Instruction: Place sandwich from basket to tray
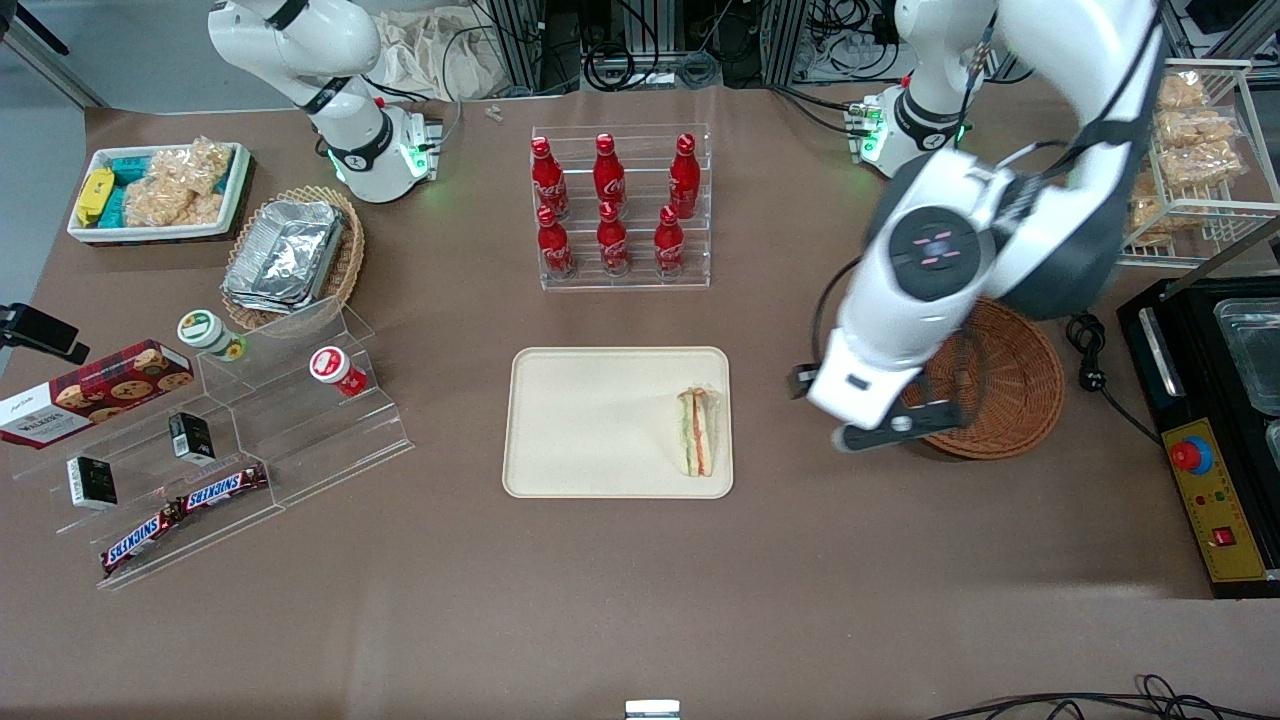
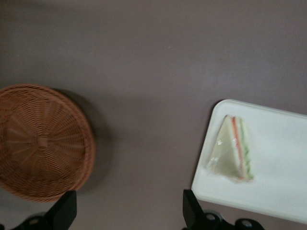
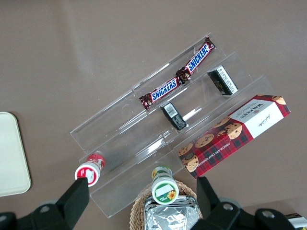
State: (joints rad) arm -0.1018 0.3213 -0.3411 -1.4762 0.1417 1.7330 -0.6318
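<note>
Seen from the front, a white bin (image 1: pixel 235 195) of snack bags sits toward the parked arm's end of the table. A tan basket (image 1: pixel 345 260) of foil containers (image 1: pixel 285 255) is just beside it. Nearer the camera is a clear step shelf (image 1: pixel 300 440) with two Snickers bars (image 1: pixel 225 487) and some little tubs and boxes too small to read. The shelf is at about nine o'clock from the tray (image 1: pixel 590 420).

Six red bottles (image 1: pixel 610 205) stand in a clear rack at twelve o'clock from the tray.

The sandwich (image 1: pixel 700 432) stands upright on the tray, close to the rim at the tray's three o'clock side. It is in clear wrap, with green and red stripes showing.

At three o'clock from the tray is the basket (image 1: pixel 1010 385). The big white arm (image 1: pixel 930 300) hangs over it and hides part of it. In the wrist view the basket is cut off at the edge.

The gripper (image 2: pixel 128 213) hangs above the bare table between the basket and the tray. Its two fingers (image 2: pixel 64 211) are spread wide, with nothing in them. Only their tips show.
</note>
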